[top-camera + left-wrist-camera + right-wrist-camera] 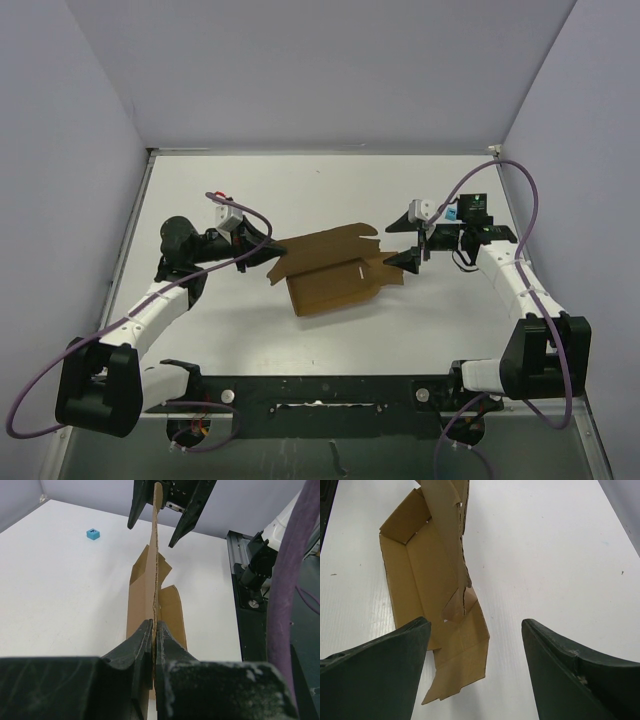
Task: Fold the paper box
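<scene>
The paper box [335,275] is a brown die-cut cardboard sheet, partly folded, held up above mid-table with one panel raised. My left gripper [272,252] is shut on its left edge. In the left wrist view the pads [145,635] pinch the upright panel [156,580] edge-on. My right gripper [408,243] stands open at the sheet's right end. Seen from the left wrist, the right gripper [151,534] has a finger on either side of the panel's far tip without touching it. In the right wrist view the right gripper [476,624] hangs over a loose flap [462,655] of the box [420,580].
A tiny blue cube [93,533] sits on the white table beyond the box. The black base rail [250,580] runs along the near edge. Purple cables loop from both arms, and grey walls close in the table on three sides.
</scene>
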Tool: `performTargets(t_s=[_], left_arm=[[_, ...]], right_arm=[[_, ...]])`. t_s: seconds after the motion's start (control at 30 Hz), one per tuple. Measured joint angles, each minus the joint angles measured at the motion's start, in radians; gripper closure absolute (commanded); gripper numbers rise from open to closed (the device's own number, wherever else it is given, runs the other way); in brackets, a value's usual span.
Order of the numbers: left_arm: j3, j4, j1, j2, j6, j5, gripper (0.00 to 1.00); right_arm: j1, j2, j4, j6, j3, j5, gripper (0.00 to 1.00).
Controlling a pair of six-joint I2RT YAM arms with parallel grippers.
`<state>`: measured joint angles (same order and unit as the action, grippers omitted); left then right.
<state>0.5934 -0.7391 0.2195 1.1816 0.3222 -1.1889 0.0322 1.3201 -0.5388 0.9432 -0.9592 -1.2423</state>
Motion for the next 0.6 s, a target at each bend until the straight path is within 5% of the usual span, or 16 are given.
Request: performTargets(t_s=[0.6], left_arm=[[0.0, -0.007, 0.0, 0.0, 0.011, -0.002, 1.0]], right_arm=[[0.0, 0.0, -0.01, 0.0, -0.001, 0.0, 0.24]])
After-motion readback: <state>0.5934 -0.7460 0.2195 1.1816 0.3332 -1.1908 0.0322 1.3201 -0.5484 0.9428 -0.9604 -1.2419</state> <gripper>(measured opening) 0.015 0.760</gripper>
